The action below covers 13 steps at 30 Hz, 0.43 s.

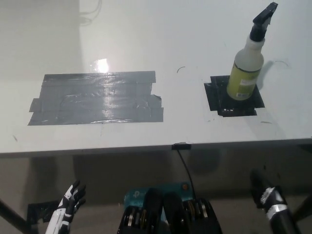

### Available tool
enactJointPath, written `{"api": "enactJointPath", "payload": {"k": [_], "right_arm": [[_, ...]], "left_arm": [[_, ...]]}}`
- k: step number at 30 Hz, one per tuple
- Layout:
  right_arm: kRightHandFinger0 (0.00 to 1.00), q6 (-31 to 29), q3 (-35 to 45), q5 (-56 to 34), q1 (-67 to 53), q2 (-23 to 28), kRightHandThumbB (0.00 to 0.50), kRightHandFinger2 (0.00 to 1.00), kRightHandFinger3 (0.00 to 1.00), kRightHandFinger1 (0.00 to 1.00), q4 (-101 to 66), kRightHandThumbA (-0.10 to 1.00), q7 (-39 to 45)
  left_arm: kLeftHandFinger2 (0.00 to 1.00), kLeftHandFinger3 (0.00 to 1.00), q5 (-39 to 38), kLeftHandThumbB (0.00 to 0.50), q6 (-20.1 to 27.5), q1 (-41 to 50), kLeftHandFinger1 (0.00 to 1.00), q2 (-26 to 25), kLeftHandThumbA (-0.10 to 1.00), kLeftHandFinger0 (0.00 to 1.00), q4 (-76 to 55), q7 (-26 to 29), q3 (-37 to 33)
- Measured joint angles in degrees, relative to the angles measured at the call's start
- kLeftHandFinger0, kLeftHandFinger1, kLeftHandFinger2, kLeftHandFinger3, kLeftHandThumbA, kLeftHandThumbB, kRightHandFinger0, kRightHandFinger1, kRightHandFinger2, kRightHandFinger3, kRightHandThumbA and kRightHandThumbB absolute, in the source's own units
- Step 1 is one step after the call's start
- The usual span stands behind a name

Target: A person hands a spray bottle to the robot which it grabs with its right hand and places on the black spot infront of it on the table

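While spray bottle (245, 61) stands on black spot (217, 99), grey tape patch (95, 98) well apart, both hands low, grips unclear.

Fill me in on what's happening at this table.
Nothing is being handled right now. The spray bottle stands upright on the black spot on the white table. The black right hand is down below the table edge, and the white left hand rests low at the other side.

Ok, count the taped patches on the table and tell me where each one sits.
2. A large grey tape patch lies on the left half of the table. A smaller black tape square lies to its right, with the spray bottle standing upright on it.
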<state>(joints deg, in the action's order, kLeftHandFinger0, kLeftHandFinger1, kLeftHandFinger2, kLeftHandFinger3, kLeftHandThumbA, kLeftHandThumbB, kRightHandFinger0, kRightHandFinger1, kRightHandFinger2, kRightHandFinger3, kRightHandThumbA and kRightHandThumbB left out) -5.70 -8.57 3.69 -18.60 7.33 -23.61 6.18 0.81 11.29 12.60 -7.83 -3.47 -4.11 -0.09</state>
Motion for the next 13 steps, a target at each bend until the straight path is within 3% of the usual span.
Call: {"api": "enactJointPath", "payload": {"k": [13], "right_arm": [[1.0,-2.82,-0.87,1.69,2.05,0.64,0.401,1.0,1.0,1.0,8.01,1.0,0.55]], "left_arm": [[1.0,1.0,0.14,0.246,0.01,0.03,1.0,-0.01,0.98,1.0,-0.01,0.0,-0.27]]}}
